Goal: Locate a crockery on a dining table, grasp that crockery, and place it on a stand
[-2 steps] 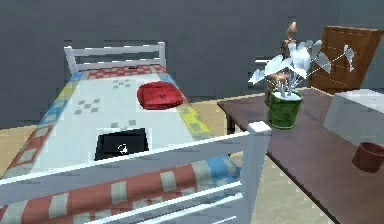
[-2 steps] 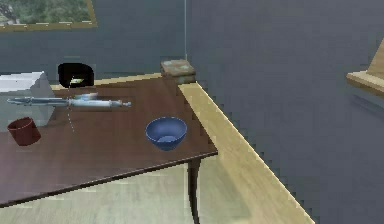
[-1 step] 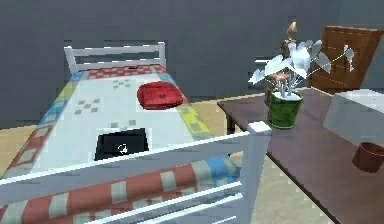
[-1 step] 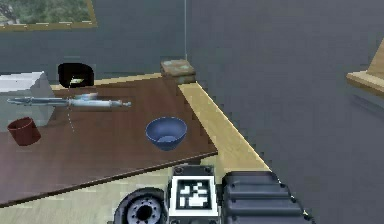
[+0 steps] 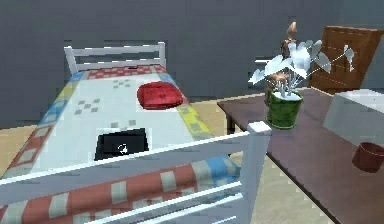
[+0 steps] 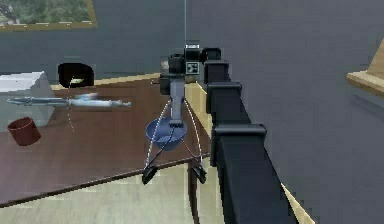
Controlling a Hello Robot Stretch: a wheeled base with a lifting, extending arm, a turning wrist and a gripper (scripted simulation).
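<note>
- Forward view: the dark dining table [image 5: 300, 150] stands just beside the foot of a white-framed bed [image 5: 100, 112]. On the table are a plant in a green pot [image 5: 284, 108], a white box [image 5: 355, 115] and a dark red cup [image 5: 368, 157] at the picture's right edge. I cannot make out any stand here.
- Arm side view: the arm [image 6: 240, 150] reaches forward along the right end of the table. The gripper [image 6: 175, 172] has its thin fingers pointing down. A blue bowl [image 6: 165, 133] shows right behind them, and I take it for the crockery. The bowl is near the table's edge, well apart from the red cup.
- The pincer's fingers are spread wide apart. I cannot tell whether the bowl is held or rests on the tabletop.
- My judgement: locating seems done and the grasp is the step in hand. Carrying the bowl and placing it on a stand are left.
</note>
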